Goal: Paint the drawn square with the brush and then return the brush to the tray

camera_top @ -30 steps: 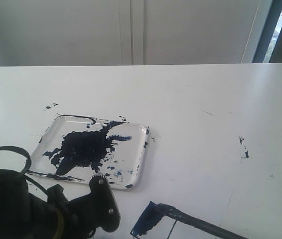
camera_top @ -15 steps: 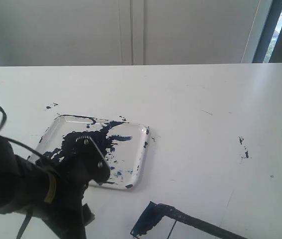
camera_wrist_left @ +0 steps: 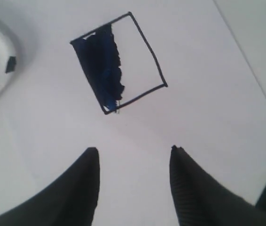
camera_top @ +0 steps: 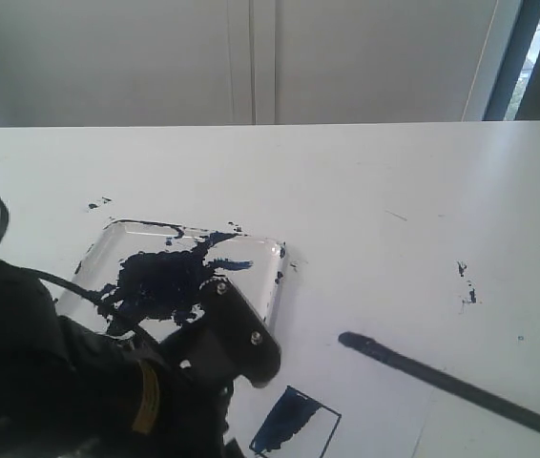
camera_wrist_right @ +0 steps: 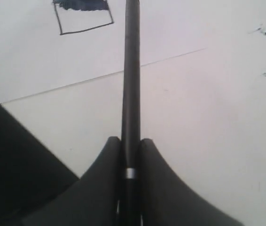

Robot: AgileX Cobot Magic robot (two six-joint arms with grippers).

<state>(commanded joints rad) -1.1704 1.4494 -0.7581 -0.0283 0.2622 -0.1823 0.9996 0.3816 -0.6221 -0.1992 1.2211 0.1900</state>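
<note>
The drawn square point(camera_top: 296, 421) lies near the table's front edge, its left part smeared dark blue and the rest white point(camera_wrist_left: 137, 56). The brush point(camera_top: 442, 380) hangs tilted over the table to the square's right, with its tip off the square. My right gripper point(camera_wrist_right: 130, 140) is shut on the black handle of the brush point(camera_wrist_right: 132, 70); the gripper itself lies outside the exterior view. The tray point(camera_top: 155, 226), with its big dark blotch, sits behind and to the left of the square. My left gripper point(camera_wrist_left: 133, 149) stands open and empty just short of the square.
My left arm point(camera_top: 79, 391) fills the front left and covers the tray's near edge. Small paint specks point(camera_top: 466, 281) mark the table at the right, and more specks point(camera_top: 98, 203) lie behind the tray. The square is drawn on a paper sheet whose edge point(camera_wrist_right: 170, 59) crosses the table.
The brush tip has come off the square and moved right and away from it. My left arm has swung right, across the tray's front, toward the square.
</note>
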